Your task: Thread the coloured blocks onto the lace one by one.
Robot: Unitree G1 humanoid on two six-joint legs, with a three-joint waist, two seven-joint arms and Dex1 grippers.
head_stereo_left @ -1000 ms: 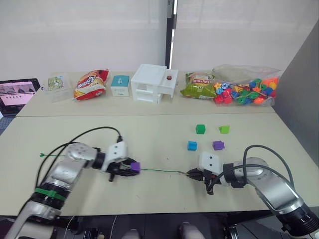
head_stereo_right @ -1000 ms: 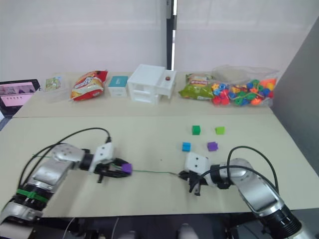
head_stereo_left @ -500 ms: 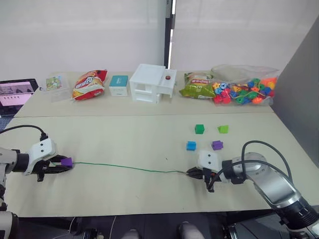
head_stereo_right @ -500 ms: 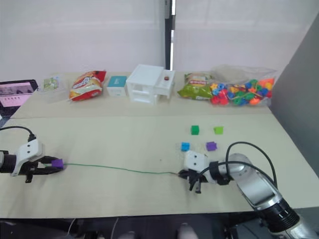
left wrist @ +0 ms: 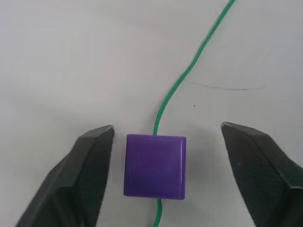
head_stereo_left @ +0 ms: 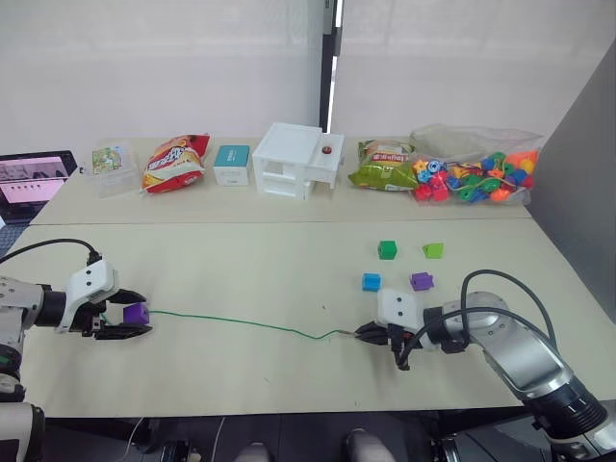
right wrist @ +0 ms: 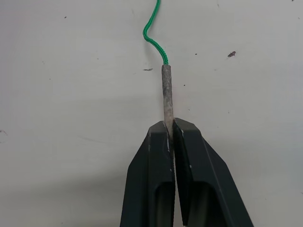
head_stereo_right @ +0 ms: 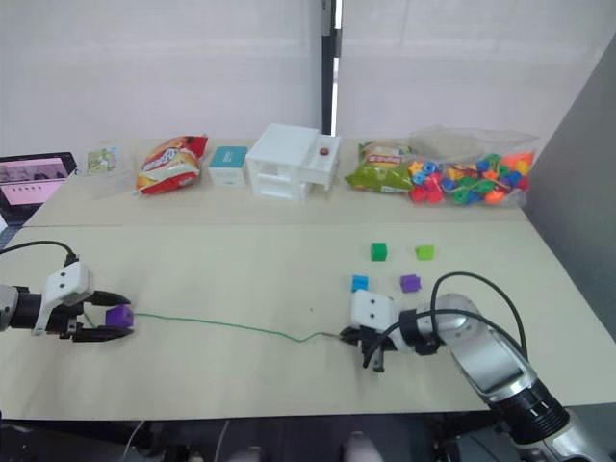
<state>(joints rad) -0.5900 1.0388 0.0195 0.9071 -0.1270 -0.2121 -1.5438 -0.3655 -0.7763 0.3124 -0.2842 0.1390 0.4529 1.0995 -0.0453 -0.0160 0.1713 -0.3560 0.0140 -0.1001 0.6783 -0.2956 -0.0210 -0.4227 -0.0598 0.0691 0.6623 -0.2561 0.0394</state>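
Pale beige table [head_stereo_left: 241, 269], white curtain behind; back row holds a red snack bag [head_stereo_left: 174, 164], white plastic drawer box [head_stereo_left: 297, 160], green snack bag [head_stereo_left: 382, 166] and a clear bag of multicoloured beads [head_stereo_left: 476, 174]. Thin green lace [head_stereo_left: 241, 322] lies slack across the front of the table. Left gripper [left wrist: 166, 156] at the table's left, jaws apart, purple cube block [left wrist: 155, 166] threaded on the lace between them, one finger just beside it, the other clear. Right gripper [right wrist: 169, 125] jaws clamped on the lace's stiff grey tip [right wrist: 166, 92]. Loose blocks near right arm: blue cube [head_stereo_left: 371, 282], purple cube [head_stereo_left: 421, 281], dark green cube [head_stereo_left: 387, 249], lime-green wedge [head_stereo_left: 433, 249].
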